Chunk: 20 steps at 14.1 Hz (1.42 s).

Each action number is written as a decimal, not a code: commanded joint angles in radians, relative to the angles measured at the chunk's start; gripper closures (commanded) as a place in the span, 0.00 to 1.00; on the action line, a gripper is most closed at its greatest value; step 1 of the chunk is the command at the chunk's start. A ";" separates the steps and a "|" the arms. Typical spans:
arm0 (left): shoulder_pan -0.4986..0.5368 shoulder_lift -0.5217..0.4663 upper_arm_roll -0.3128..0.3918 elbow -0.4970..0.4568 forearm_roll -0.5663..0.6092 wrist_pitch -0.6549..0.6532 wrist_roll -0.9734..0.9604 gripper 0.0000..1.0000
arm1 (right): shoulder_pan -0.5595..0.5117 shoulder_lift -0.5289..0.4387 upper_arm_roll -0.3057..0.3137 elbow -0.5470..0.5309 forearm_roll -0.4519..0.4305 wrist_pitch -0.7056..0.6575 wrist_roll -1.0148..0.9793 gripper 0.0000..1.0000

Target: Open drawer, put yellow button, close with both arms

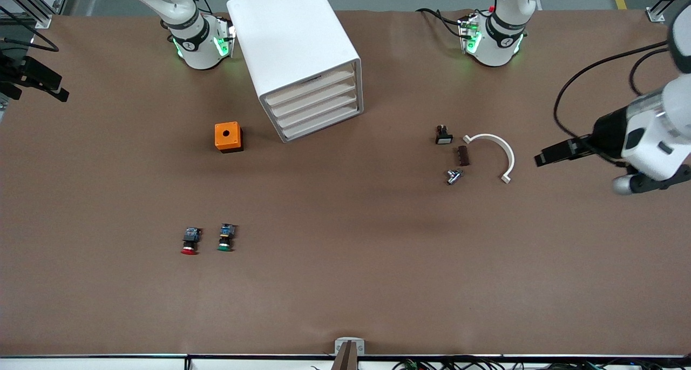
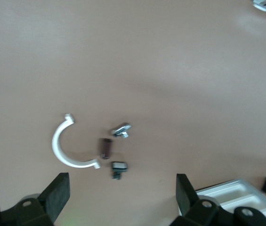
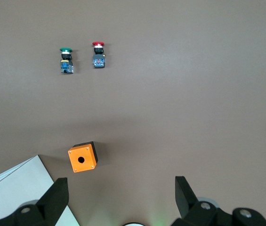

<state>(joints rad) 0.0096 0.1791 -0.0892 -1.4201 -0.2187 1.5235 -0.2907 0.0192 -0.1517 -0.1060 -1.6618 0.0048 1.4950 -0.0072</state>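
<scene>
The white cabinet [image 1: 294, 40] stands near the right arm's base. Its topmost drawer [image 1: 312, 87] looks shut, like the three below it. The yellow button shows in no view. My left gripper [image 1: 541, 159] hangs open and empty over the table at the left arm's end, beside a white arc [image 1: 494, 151]. In the left wrist view the left gripper [image 2: 122, 195] spreads wide over bare table, close to the arc [image 2: 62, 146]. In the right wrist view the right gripper [image 3: 121, 200] is open and empty, high above an orange box [image 3: 82, 157]. It is at the left edge of the front view.
The orange box [image 1: 228, 136] with a hole on top sits beside the cabinet. A red-capped button [image 1: 190, 241] and a green-capped button [image 1: 227, 237] lie nearer the front camera. Three small parts [image 1: 444, 135] [image 1: 463, 155] [image 1: 453, 176] lie by the arc.
</scene>
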 commanded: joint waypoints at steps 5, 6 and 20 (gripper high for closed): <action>-0.014 -0.245 0.109 -0.292 0.053 0.030 0.179 0.00 | -0.015 -0.031 0.008 -0.027 -0.012 0.004 -0.017 0.00; -0.016 -0.257 0.108 -0.312 0.068 0.046 0.179 0.00 | -0.013 -0.031 0.009 -0.027 -0.012 0.004 -0.017 0.00; -0.033 -0.138 0.045 -0.099 0.180 0.115 0.197 0.00 | -0.025 -0.032 0.028 -0.027 -0.011 0.001 -0.046 0.00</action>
<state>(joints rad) -0.0242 0.0302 -0.0402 -1.5437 -0.0609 1.6488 -0.1100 0.0164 -0.1530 -0.1007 -1.6625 0.0046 1.4937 -0.0405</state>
